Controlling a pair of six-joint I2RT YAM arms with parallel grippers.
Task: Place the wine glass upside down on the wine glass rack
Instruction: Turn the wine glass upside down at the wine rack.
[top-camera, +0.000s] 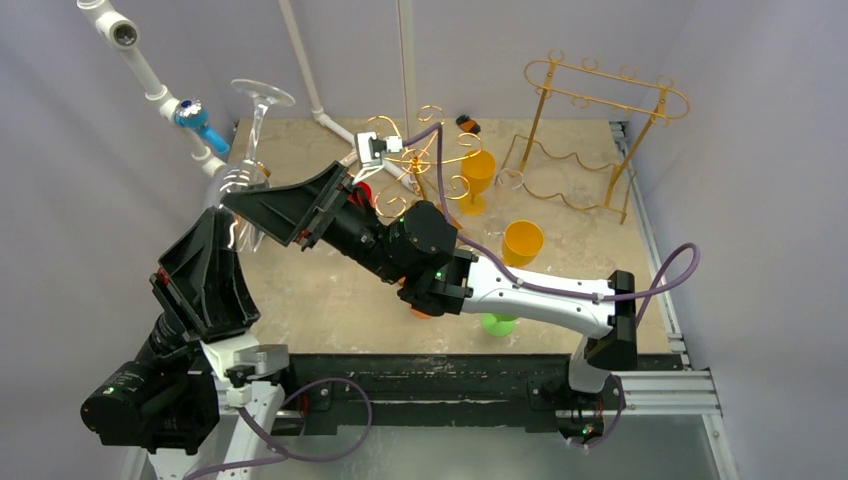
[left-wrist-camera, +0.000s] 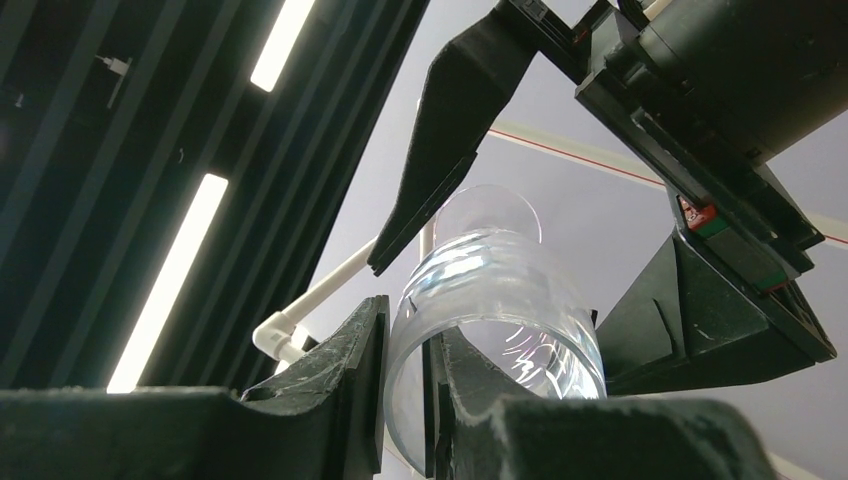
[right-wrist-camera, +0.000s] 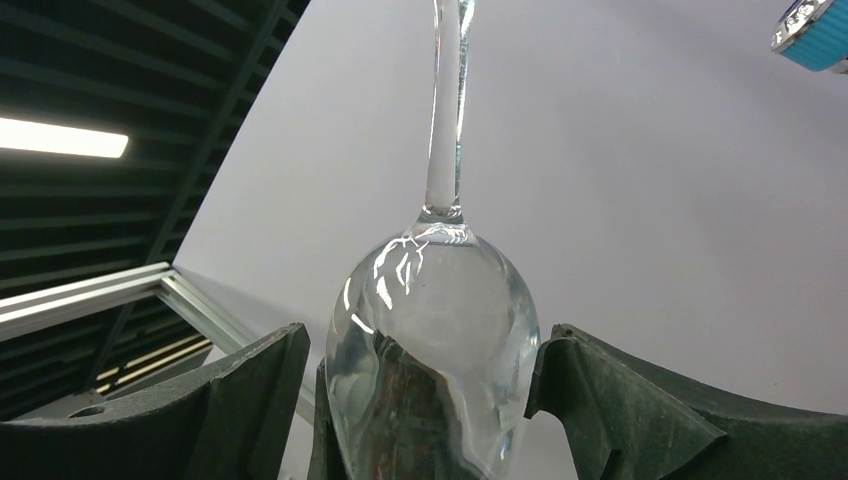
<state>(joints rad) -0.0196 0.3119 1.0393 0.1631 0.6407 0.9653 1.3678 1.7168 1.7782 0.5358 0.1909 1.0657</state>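
Closest to the left wrist lens, the left gripper (left-wrist-camera: 408, 345) stands nearly closed, its two dark fingers (left-wrist-camera: 350, 370) pinching the thin wall of the wine glass (left-wrist-camera: 500, 290) at the rim, one finger inside the bowl and one outside. From above, the left gripper (top-camera: 238, 235) holds the wine glass (top-camera: 252, 150) up in the air over the table's left side, bowl down and round foot uppermost, the stem leaning a little.

From the other side, the right gripper (right-wrist-camera: 425, 340) is spread wide, a finger (right-wrist-camera: 250, 390) on each side of the bowl of the wine glass (right-wrist-camera: 430, 330). A gap shows between one finger and the glass, with the other finger right up against it, so the bowl sits between them, not clamped. In the overhead view the right gripper (top-camera: 268, 212) reaches across from the right arm to meet the bowl just above the left fingers.

Well apart from the glass, a curled gold wire stand (top-camera: 430, 150) rises near the middle of the table's (top-camera: 300, 290) far edge, and a tall gold wire rack (top-camera: 600, 130) stands at the far right. One orange goblet (top-camera: 478, 172) stands beside the curled stand, another (top-camera: 522, 243) nearer the arms. A green object (top-camera: 497, 323) shows partly under the right arm. White pipe (top-camera: 140, 60) with a blue fitting (top-camera: 195, 115) runs behind the glass.
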